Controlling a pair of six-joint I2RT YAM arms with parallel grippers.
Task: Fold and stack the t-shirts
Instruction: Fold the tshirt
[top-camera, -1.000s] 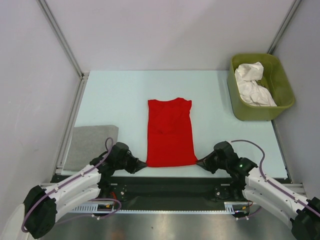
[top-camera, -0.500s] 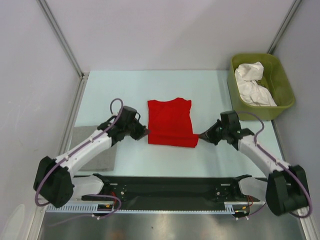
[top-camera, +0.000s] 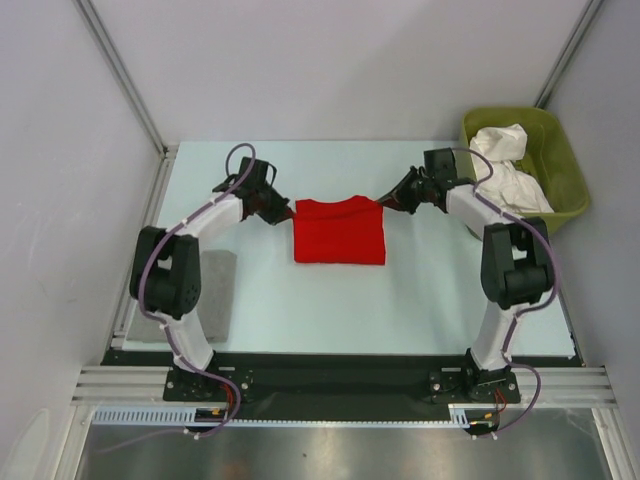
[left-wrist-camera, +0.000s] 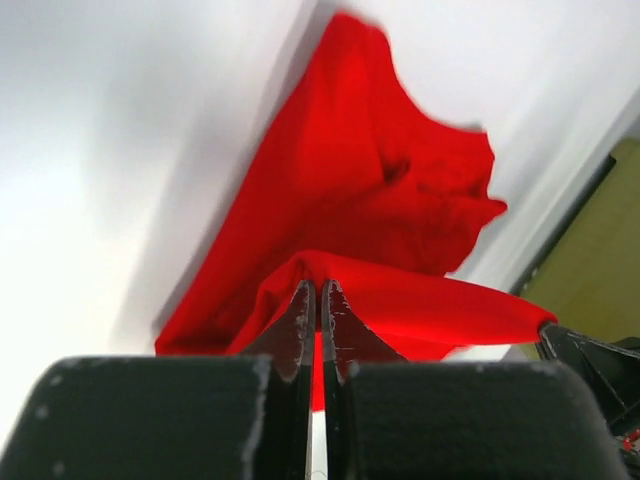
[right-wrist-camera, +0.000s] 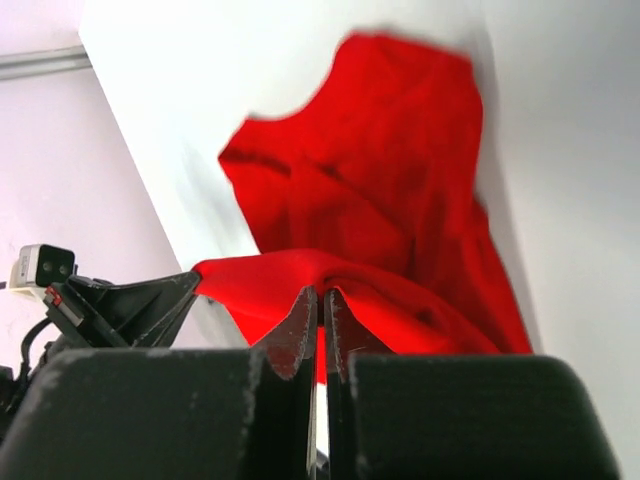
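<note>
Red t-shirt (top-camera: 339, 233): folded across, lying mid-table toward the far side.
Walls (top-camera: 330, 70): plain white.
Table (top-camera: 420, 300): pale surface.
Tub (top-camera: 568, 165): olive-green, far right corner, holding crumpled white t-shirts (top-camera: 508, 175).
Grey pad (top-camera: 218, 305): near left.
Left gripper (top-camera: 283, 209): clamped on red t-shirt's left corner.
Right gripper (top-camera: 390, 203): pinching its right corner.
</note>
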